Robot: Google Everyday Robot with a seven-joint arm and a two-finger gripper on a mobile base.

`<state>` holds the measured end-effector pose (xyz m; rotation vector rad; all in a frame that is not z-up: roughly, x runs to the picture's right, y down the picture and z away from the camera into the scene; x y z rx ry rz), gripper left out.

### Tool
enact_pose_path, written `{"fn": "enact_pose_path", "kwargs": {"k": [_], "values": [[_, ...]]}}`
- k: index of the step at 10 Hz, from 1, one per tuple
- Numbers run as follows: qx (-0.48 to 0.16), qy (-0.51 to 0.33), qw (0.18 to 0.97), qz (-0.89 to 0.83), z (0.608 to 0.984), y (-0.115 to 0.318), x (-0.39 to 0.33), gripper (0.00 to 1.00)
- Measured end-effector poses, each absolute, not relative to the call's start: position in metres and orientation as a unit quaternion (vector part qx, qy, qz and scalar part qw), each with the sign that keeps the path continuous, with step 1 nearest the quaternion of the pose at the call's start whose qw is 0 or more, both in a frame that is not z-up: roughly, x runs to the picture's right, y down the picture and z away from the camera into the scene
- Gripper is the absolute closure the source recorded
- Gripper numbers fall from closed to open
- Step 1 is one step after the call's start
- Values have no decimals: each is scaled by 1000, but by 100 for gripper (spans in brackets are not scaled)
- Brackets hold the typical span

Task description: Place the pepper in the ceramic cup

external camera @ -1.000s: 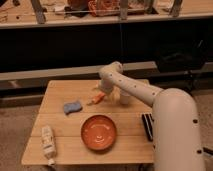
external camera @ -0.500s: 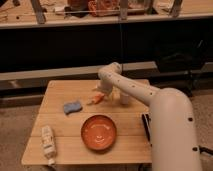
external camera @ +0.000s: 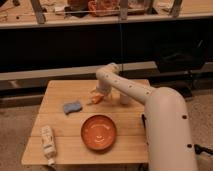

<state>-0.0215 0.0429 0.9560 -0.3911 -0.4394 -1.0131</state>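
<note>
Near edge of the desk: a white bottle lies on its side at the near-left corner, close to both edges. An orange bowl sits mid-front, just short of the near edge. The robot's white body fills the near right and overlaps the desk's right edge, so no open room shows on that side.

Mid desk: a blue sponge lies left of centre, apart from the bowl. Bare wood runs between the sponge and the left edge and on to the far-left corner.

The pepper lies right of the sponge, beyond the bowl, orange and low on the wood. The pincer is right at it, coming down from the arm, which bends over from the right. Pepper and pincer meet, but the pincer is open, not clamped on the pepper.

The ceramic cup stands just right of the pincer, partly hidden behind the arm.

Against the picture half a second before: pepper, sponge, bowl and bottle sit in the same spots, the pincer has moved slightly left and down, and the arm's bend is all but unchanged.

Far: past the desk's back edge, a dark gap, then a long cluttered counter.
</note>
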Motion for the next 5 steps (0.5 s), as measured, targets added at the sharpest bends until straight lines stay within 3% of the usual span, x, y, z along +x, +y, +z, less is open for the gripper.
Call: {"fn": "enact_pose_path", "kwargs": {"k": [5], "values": [[-188,-209,825,-490,964,46,-27,20]]}}
